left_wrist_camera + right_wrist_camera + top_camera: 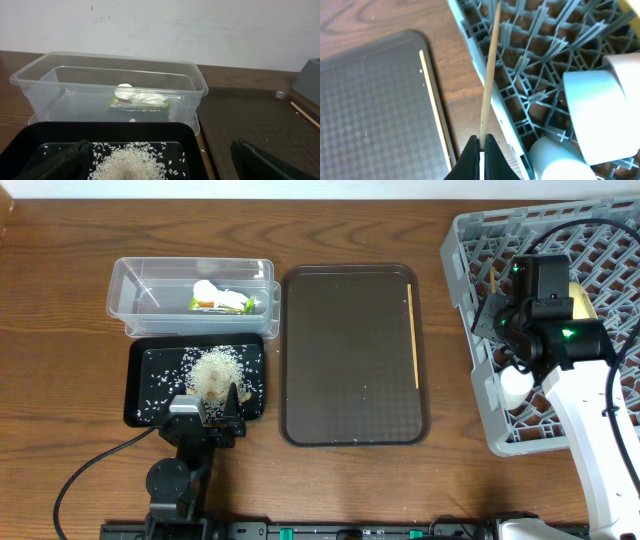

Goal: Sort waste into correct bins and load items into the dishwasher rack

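One thin wooden chopstick (489, 75) in right tool (480, 143), over grey lattice rack (512, 92)

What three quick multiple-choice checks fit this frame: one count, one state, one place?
1. How many chopsticks lie on the brown serving tray?
A. none
B. one
C. two

2. The right tool, by the edge of the dishwasher rack, is:
A. shut on a chopstick
B. open
C. shut and empty

3. The rice heap lies in:
A. the brown serving tray
B. the dishwasher rack
C. the black tray

Key:
1 B: the overhead view shows a single lying chopstick along the tray's rack-side edge.
2 A: the right wrist view shows the fingers pinched together on the held chopstick, which points up toward the rack.
3 C: the white grains are piled inside the black tray, just ahead of the left arm.
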